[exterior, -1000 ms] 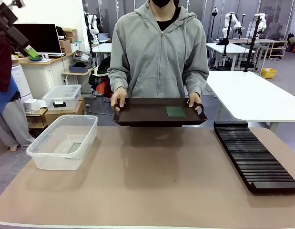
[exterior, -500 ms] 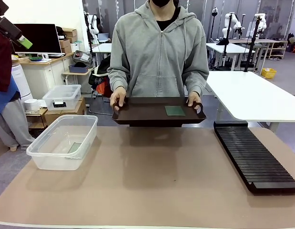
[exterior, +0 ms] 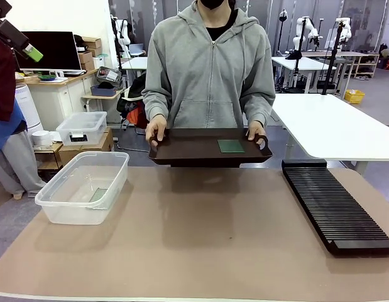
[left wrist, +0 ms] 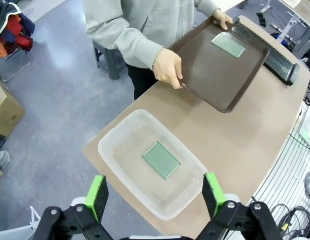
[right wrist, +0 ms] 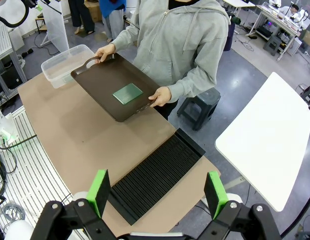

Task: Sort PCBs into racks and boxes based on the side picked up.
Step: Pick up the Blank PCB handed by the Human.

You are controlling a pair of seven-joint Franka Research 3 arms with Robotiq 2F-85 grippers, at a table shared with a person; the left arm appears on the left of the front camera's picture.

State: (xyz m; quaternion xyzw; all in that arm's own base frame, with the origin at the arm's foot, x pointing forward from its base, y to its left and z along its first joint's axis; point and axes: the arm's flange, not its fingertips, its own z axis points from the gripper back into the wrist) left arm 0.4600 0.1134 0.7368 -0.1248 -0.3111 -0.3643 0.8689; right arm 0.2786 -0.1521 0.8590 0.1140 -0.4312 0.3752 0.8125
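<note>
A person holds a dark brown tray over the table's far edge, with one green PCB lying on it. A second PCB lies flat in the clear box at the table's left. The long black rack lies at the right. My left gripper hangs high at the far left. In the left wrist view the left gripper is open, high above the box and its PCB. My right gripper is open, high over the rack, with the tray's PCB beyond.
The person's hands grip both tray handles. A smaller lidded clear box sits on cartons behind the table's left corner. A white table stands beyond the rack. The brown tabletop is bare between box and rack.
My left gripper has risen slightly toward the top left corner. The person still holds the tray at the same height. PCBs, box and rack have not moved.
</note>
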